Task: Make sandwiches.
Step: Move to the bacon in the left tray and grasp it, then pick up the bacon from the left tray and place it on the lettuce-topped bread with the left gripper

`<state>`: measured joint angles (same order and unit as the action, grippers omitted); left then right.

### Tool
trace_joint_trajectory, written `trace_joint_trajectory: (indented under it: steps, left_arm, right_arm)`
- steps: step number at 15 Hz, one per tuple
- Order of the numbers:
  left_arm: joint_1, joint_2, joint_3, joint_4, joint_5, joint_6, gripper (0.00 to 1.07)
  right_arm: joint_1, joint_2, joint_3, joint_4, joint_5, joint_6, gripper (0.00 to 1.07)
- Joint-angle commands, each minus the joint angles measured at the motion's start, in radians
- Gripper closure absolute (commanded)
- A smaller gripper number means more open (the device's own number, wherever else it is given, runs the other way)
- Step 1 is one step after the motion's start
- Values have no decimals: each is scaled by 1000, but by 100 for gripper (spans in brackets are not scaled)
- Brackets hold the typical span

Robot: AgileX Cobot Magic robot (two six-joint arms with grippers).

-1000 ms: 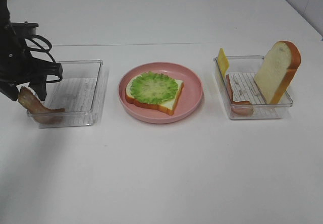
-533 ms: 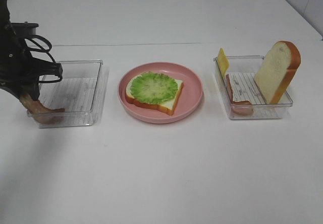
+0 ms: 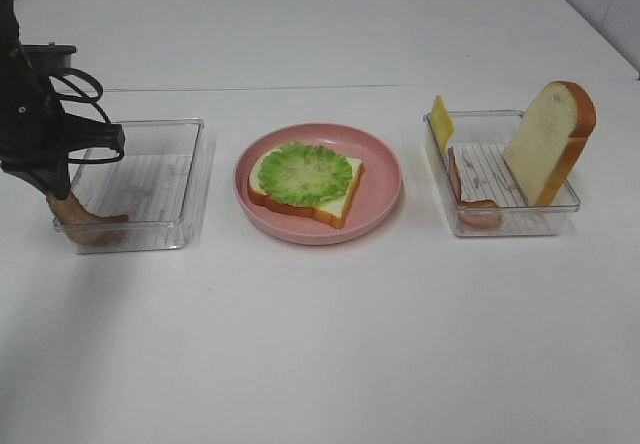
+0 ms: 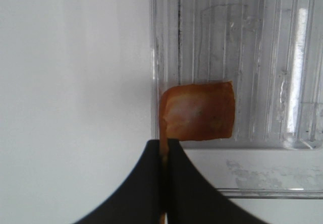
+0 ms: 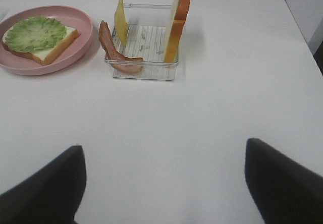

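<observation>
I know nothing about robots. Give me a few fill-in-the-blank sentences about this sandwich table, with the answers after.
1. The brown-red strip pinched in the shut left gripper is toy ____.
2. On the pink plate, the lettuce leaf lies on a slice of ____.
3. The yellow cheese slice stands in the clear tray on the robot's ____ side.

Missing words: bacon; bread; right.

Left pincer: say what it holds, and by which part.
The left pincer is shut on the bacon strip, pinching its raised end; the other end lies in the tray.
</observation>
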<state>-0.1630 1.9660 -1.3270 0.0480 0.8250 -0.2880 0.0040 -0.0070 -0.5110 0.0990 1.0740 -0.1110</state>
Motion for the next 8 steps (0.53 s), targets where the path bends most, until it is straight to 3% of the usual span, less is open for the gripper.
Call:
trace_joint_trajectory:
  steps: [1,4,6,8]
  left_arm:
    - [1,-19,-4,-30,-11,-7,107]
    - [1,-72,-104,-97,27,36,107]
    - [1,-88,-183,-206,27,92,107]
    - [-1,-85,-253,-376,8,181,107]
  right_arm:
    - [-4,-13,5,-3,-11,-5,27]
    - [-4,-13,5,-3,-11,-5,27]
    - [-4,-13,5,-3,-11,-5,27]
    - [-4,-13,5,-3,-11,-5,27]
